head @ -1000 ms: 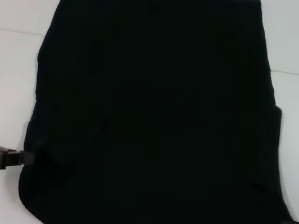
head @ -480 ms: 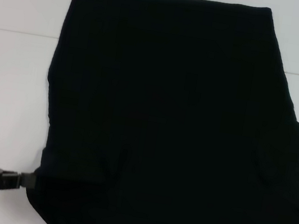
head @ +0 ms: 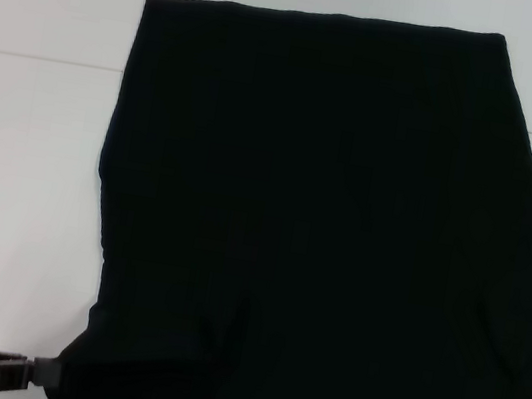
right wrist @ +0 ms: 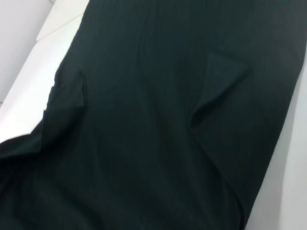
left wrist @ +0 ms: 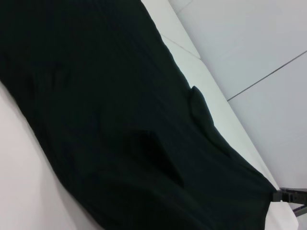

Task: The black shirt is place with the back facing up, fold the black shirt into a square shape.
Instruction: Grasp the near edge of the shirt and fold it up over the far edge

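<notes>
Where the white table [head: 17, 170] shows bare around it, the black shirt [head: 322, 229] covers most of the head view, a broad dark sheet with its straight far edge lying flat on the table and its near part running out past the lower and right borders of the picture. No lettering shows on the side that faces up. A few soft creases and a folded-in flap mark the cloth, seen more plainly in both wrist views. 1 thin seam line crosses the table behind the shirt's far part. The left gripper [head: 44, 373] sits at the shirt's near left corner, its fingers clenched on the cloth edge there, with the dark wrist body reaching away from the shirt. In the left wrist view, the right gripper [left wrist: 277, 195] appears at the shirt's opposite near corner, its tip against the cloth, pinching that corner; it lies outside the head view.
</notes>
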Controlling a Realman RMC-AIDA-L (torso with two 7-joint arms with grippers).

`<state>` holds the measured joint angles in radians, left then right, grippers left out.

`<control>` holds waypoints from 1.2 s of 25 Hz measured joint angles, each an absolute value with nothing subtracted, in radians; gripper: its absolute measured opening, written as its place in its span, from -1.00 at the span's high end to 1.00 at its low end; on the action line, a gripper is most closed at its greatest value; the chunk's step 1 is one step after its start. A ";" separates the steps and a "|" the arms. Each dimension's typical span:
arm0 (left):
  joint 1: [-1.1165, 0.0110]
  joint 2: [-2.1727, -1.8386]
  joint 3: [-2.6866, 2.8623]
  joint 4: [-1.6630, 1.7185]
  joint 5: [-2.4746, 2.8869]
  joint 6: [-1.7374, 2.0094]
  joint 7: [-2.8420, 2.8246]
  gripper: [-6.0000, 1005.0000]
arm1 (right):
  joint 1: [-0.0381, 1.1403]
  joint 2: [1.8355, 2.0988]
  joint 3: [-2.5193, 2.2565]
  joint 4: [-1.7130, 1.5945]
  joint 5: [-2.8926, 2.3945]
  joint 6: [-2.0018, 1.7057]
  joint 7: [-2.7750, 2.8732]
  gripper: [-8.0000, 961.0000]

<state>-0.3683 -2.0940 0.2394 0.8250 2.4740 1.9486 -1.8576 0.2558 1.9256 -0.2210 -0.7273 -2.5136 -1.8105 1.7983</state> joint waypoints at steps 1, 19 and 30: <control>-0.369 -2.094 0.236 0.825 2.471 1.949 -1.858 0.95 | 0.256 1.922 -0.215 -0.727 -2.513 -1.816 1.798 0.87; -0.770 -1.942 0.185 0.562 2.386 1.493 -1.889 0.95 | 0.592 1.894 -0.169 -0.707 -2.508 -1.645 1.937 0.87; -0.902 -1.948 0.211 0.469 2.371 1.024 -1.855 0.95 | 0.796 1.883 -0.236 -0.496 -2.491 -1.161 1.951 0.87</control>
